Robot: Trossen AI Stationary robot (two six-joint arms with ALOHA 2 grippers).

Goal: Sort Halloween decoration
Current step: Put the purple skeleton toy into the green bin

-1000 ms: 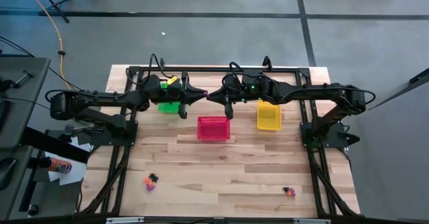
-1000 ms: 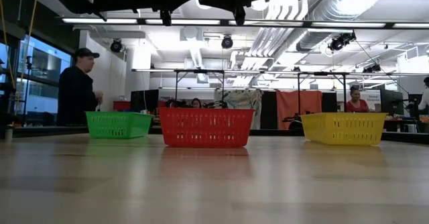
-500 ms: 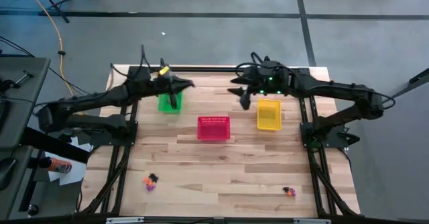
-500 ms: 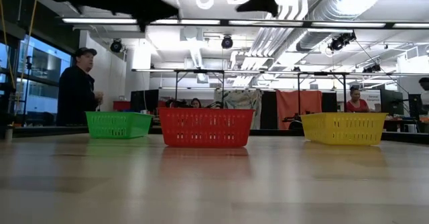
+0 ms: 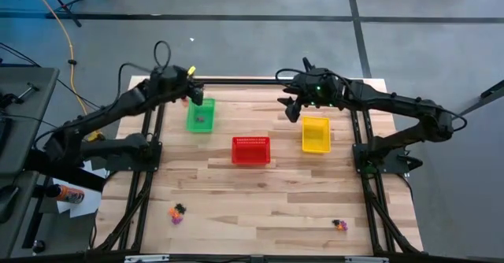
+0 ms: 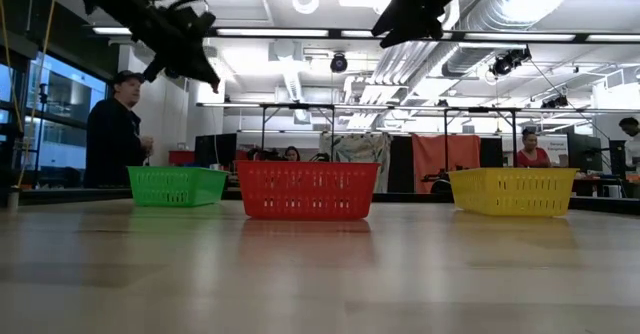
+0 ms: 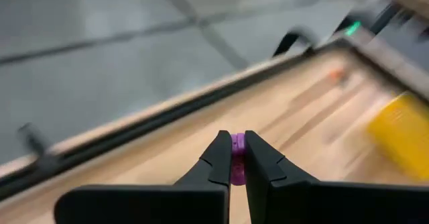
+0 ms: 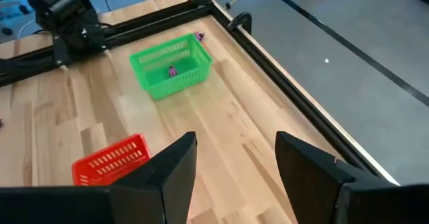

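Observation:
My left gripper [image 5: 198, 99] hangs in the air over the far end of the green basket [image 5: 200, 117] and is shut on a tiny purple trinket [image 7: 237, 158]. It also shows high up in the low view [image 6: 208, 74]. My right gripper [image 5: 290, 110] is open and empty [image 8: 234, 160], in the air just left of the yellow basket [image 5: 316, 134]. A small purple trinket [image 8: 172, 70] lies inside the green basket. Two small clusters of trinkets lie on the table near its front edge, one at the left [image 5: 176, 212] and one at the right [image 5: 339, 225]. My left gripper pinches the purple trinket [image 7: 237, 150] between its two fingers, close to their free ends. The fingers slant downward. The trinket is lifted clear of the table and the baskets.
The red basket [image 5: 250, 150] stands between the green and yellow ones, a little nearer the front. Another purple bit [image 8: 198, 36] shows by the green basket's far corner. A black frame rail [image 5: 236, 80] runs along the table's far edge. People stand in the room behind the table [image 6: 115, 124].
The two grippers stood tip to tip above the far middle of the table and have drawn apart. My left gripper has swung toward the table's left and far edge, to above the green basket. My right gripper has gone toward the right and far edge.

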